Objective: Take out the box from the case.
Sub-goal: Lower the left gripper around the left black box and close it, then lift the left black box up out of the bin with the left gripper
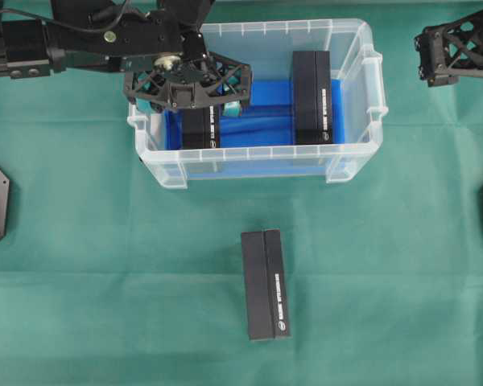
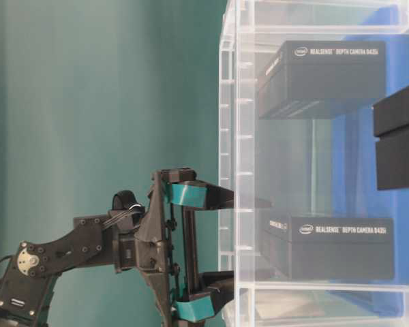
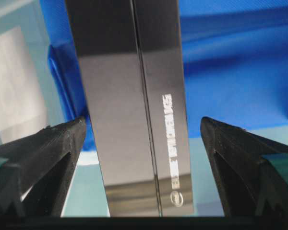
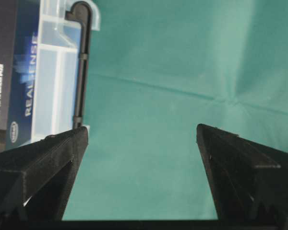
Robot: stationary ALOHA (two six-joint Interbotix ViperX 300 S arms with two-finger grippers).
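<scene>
The box (image 3: 134, 120) in the case (image 1: 354, 165) lies between the left hand's (image 3: 141, 167) wide-open, empty fingers.

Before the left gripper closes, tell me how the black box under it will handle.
The black box probably stays stiff: its edges look straight and flat. Its glossy face may be slippery against the left gripper. Standing on a narrow side in the case, it might tip if nudged.

Robotics lab bench.
Shown by green cloth (image 1: 80, 265) over the table, two black arms, depth-camera boxes (image 1: 266, 283) in a clear case (image 1: 362, 96).
</scene>
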